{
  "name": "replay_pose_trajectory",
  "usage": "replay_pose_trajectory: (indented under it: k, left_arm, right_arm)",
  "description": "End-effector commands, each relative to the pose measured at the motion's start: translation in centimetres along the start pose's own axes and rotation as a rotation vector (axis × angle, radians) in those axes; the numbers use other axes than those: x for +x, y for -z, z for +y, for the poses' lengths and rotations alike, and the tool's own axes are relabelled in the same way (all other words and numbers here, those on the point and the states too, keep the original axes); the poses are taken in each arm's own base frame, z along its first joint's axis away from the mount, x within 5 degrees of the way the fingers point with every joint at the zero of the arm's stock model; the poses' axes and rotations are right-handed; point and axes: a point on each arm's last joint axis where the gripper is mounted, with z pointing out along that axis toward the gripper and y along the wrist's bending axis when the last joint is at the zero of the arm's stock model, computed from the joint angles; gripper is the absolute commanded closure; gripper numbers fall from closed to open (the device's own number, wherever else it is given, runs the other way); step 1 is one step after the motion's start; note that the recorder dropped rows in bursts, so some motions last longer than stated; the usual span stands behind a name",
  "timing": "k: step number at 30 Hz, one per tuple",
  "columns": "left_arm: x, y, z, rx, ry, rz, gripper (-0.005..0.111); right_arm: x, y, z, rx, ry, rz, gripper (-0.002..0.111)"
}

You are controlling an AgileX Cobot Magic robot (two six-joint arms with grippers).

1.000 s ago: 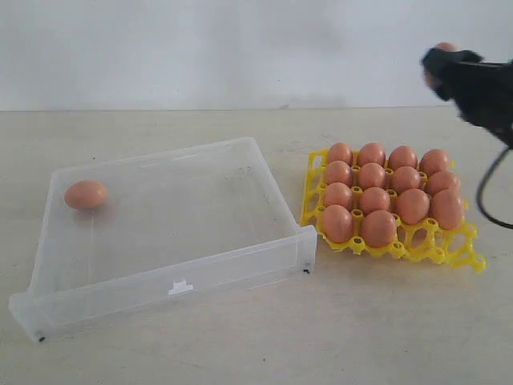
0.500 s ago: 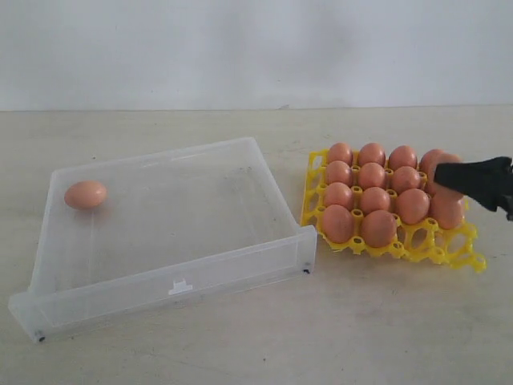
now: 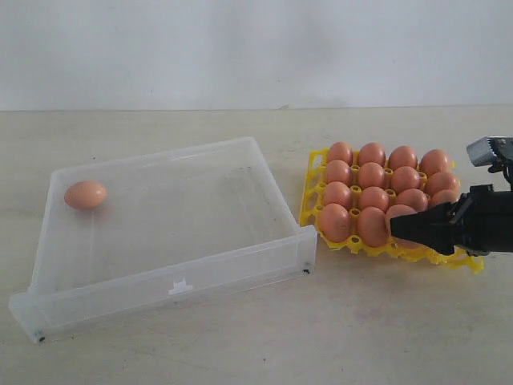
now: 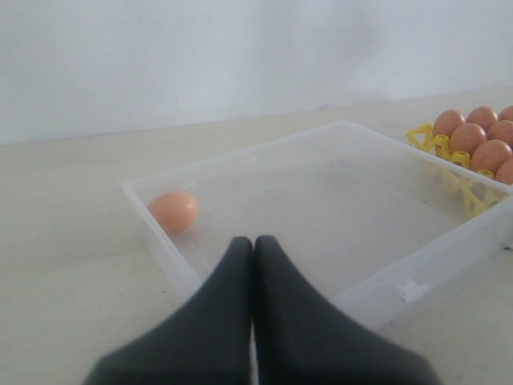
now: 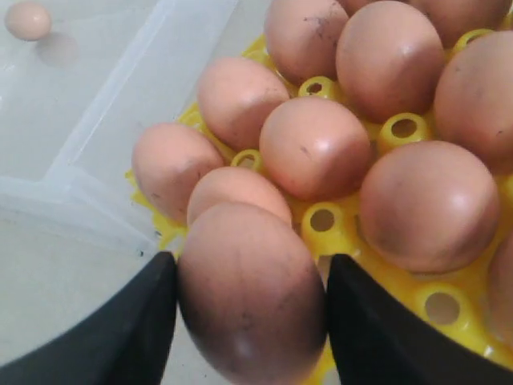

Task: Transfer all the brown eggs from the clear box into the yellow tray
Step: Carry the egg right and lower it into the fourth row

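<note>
My right gripper is shut on a brown egg, held just above the near row of the yellow tray. In the exterior view that gripper sits low at the tray's front, the held egg showing at its tip. Several other brown eggs fill the tray's cups. One brown egg lies alone in the far left corner of the clear box. The left gripper is shut and empty, hanging near the box's front wall; it is out of the exterior view.
The clear box has a small white tab on its front wall. The yellow tray stands right beside the box's right wall. A pale wall closes off the back of the beige table.
The right gripper has come down from high at the far right to the tray's front row, carrying the egg. The left gripper and the egg in the box have not moved.
</note>
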Motion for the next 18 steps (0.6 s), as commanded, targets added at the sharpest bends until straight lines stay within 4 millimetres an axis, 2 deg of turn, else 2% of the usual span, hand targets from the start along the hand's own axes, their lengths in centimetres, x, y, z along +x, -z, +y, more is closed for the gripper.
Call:
replay_pose_trajectory:
  k: [1,6,8,9,10,11,14,18]
  left_arm:
    - [-0.16,0.04,-0.02,0.002,0.007,-0.012,0.111]
    - [-0.16,0.04,-0.02,0.002,0.007,-0.012,0.111]
    - [-0.16,0.04,-0.02,0.002,0.007,-0.012,0.111]
    - [-0.16,0.04,-0.02,0.002,0.007,-0.012,0.111]
    - [-0.16,0.04,-0.02,0.002,0.007,-0.012,0.111]
    - [-0.16,0.04,-0.02,0.002,0.007,-0.012,0.111]
    - [-0.16,0.04,-0.02,0.002,0.007,-0.012,0.111]
    - [-0.16,0.04,-0.02,0.002,0.007,-0.012,0.111]
  right_arm:
    - [-0.37,-0.04,-0.19,0.030,-0.014,-0.027,0.109]
    - [-0.68,-0.01,-0.38,0.052,0.002,-0.061,0.106]
    - [-0.68,-0.01,-0.38,0.052,0.007,-0.061,0.096]
    - [-0.73,-0.01,-0.42,0.056,0.003,-0.066,0.084]
    - [-0.77,-0.01,-0.44,0.058,0.002,-0.070,0.078]
    - [-0.85,0.00,-0.47,0.061,-0.006,-0.080,0.064]
    - [-0.90,0.01,-0.50,0.064,-0.011,-0.085,0.052]
    - [-1.05,0.03,-0.56,0.070,-0.029,-0.103,0.049]
